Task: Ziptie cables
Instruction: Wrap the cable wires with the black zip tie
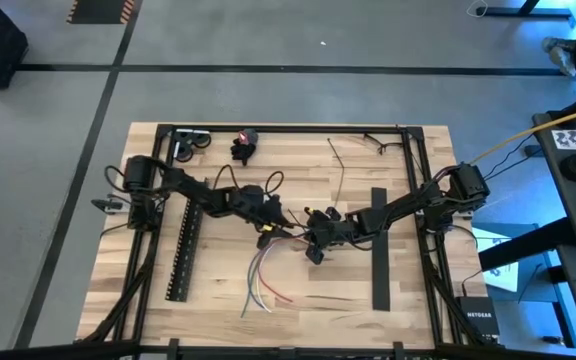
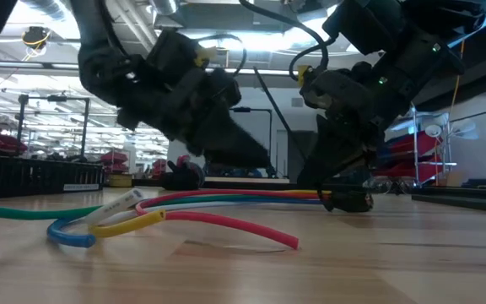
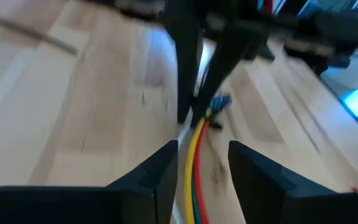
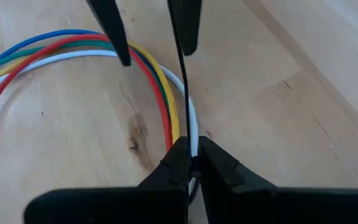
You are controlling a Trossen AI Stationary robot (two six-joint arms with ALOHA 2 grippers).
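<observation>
The cables (image 1: 264,272), thin white, red, green, yellow and blue wires, lie on the wooden table (image 1: 408,330); their free ends (image 2: 99,221) fan toward the near edge. My right gripper (image 4: 191,160) is shut at their gathered end near the table's middle (image 1: 313,238). A thin dark zip-tie strip (image 4: 183,87) rises from its fingertips. My left gripper (image 3: 204,149) is open just left of it (image 1: 271,220). Its two fingers stand on either side of the bundle (image 3: 196,168); I cannot tell whether they touch it. My right gripper pinches the thin dark strip at the bundle's gathered end between its two fingertips; the white wire (image 4: 194,140) runs beneath the pinch. The fingers slant down from the table's right side. The wires lie slack on the table beyond the pinch.
A long black slotted bar (image 1: 183,245) lies left of the cables and a flat black strip (image 1: 378,250) to their right. Small parts (image 1: 243,146) and thin loose strips (image 1: 338,165) sit near the far edge. A black frame (image 1: 288,127) rims the tabletop.
</observation>
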